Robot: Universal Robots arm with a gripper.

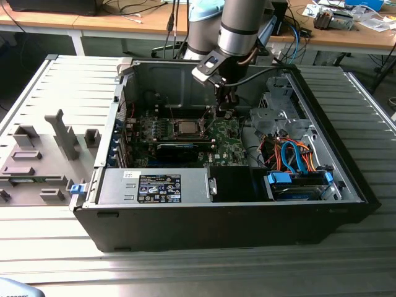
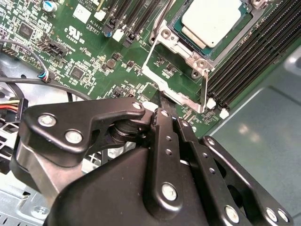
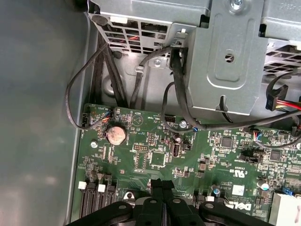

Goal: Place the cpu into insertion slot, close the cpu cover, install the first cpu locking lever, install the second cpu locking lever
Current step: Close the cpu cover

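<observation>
Tool [image 2: 157, 112] pinched narrow, seemingly empty, over motherboard [image 2: 94, 66]; one cpu [image 2: 214, 21] seated in socket [image 2: 178, 44].

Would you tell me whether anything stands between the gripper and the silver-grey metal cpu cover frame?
Nothing visible does. In the second wrist view the shut black gripper sits just beside the silver-grey square cpu cover, with its fingertips right at the cover's edge.

From here I see open room straight above the cpu [image 1: 185, 128]; the metal drive cage [image 1: 275, 114] and loose black cables [image 3: 175, 70] crowd the exterior view's right, and the graphics card [image 1: 178, 149] lies just nearer.
</observation>
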